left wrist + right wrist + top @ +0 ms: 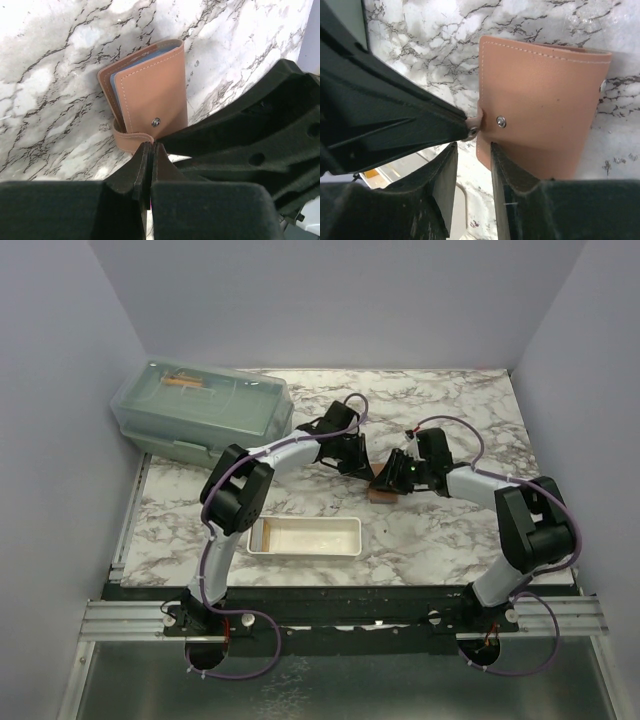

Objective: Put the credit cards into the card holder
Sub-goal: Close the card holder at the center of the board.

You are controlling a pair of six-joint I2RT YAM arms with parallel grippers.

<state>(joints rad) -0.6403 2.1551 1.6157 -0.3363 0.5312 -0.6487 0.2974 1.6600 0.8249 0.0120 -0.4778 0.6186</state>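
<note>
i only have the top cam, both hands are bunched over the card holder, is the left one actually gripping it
observer: Yes. The left hand is shut on the closure strap of the card holder.
operator: any cards inside
observer: Blue credit cards show edge-on between the covers in the left wrist view.
operator: and the right hand
observer: The right hand is open, with the holder's near corner in the gap. I cannot tell whether the fingers touch it.
</note>
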